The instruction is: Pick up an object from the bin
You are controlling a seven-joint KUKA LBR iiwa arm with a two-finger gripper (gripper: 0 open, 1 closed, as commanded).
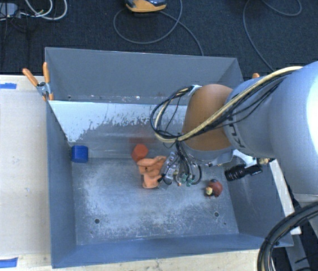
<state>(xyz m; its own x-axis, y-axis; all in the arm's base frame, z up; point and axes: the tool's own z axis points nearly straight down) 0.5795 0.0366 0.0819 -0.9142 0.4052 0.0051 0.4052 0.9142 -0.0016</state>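
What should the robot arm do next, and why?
Probably nudge a little toward the view's left. The gripper sits low in the bin, right beside the orange lump rather than over it, so a small shift should centre it on that lump. The blue block and the small red thing lie farther off, so the lump looks like the easiest pick.

light: bright overall | glare: pale sheen along bin (108, 123) far wall; arm (294, 123) casing gleams, right | shadows: faint
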